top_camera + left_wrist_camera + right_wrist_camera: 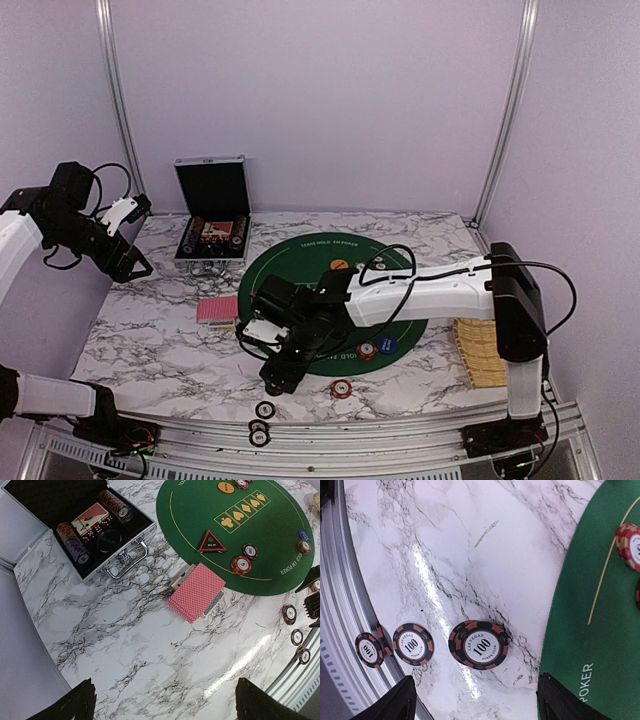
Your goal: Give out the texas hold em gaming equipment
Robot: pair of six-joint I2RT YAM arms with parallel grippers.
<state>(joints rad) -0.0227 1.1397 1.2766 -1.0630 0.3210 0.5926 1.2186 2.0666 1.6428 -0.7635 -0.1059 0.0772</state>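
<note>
The left pincer hangs high over the left side of the counter. Its fingers are spread wide and nothing is between them. Ahead of it in its wrist view lie the playing cards, a loose pink-backed pile just outside the rim of the green mat. The pile's long side slants from lower left to upper right. That pincer is well apart from everything near the front rail.

Further right, at the counter's near edge, sit two single chips beside the metal rail, and next to them a short chip stack marked 100. It rests on bare marble, just off the mat's edge.

The right pincer reaches across from the right-hand base and hovers over this spot. Its fingers are apart and clamped on nothing. In its wrist view the stack lies straight ahead of the gap, about centred between the two fingers. Being round, it has no long axis to line up with.

I judge the right arm far the nearer one for this stack. A short advance with no turn of the wrist should put a finger on either side of it. The nearest single chip lies close to the left-hand finger's path and could be nudged.
</note>
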